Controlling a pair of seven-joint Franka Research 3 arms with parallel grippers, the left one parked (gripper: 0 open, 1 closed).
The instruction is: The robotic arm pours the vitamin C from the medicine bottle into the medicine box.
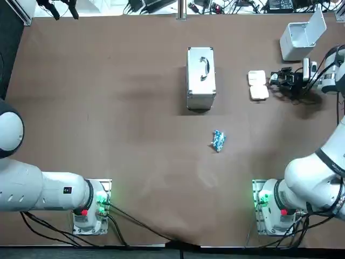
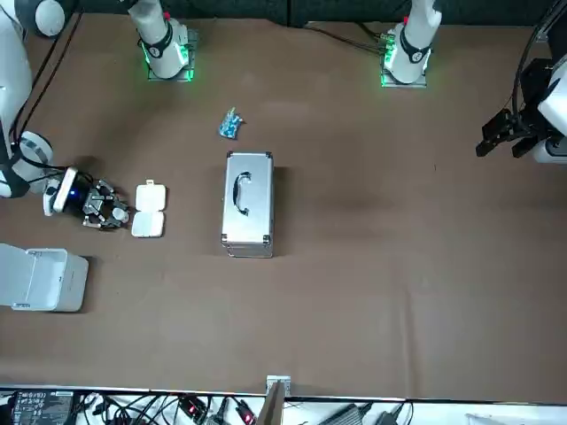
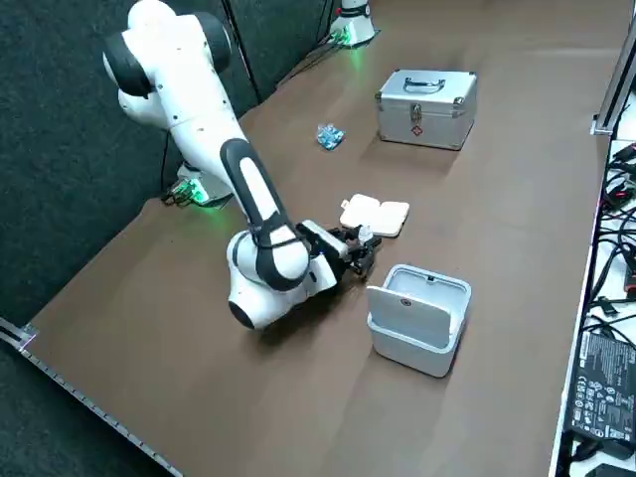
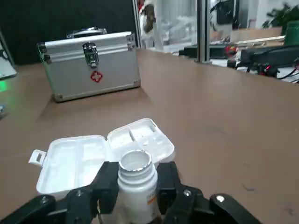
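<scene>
Standing upright, the bottle (image 4: 136, 173) is clamped at its sides by the fingers (image 4: 108, 184) of the right gripper (image 1: 277, 80), its mouth uncovered (contents cannot be made out). It is held low by the table (image 1: 108, 108), just beside the box (image 4: 84, 161), which is laid open with its compartments upward. A silver case (image 4: 88, 63) is set well beyond the box, mid-table. A blue packet (image 1: 218, 141) is seen nearer the arm bases, and a white bin (image 1: 299, 39) at the far right corner.
</scene>
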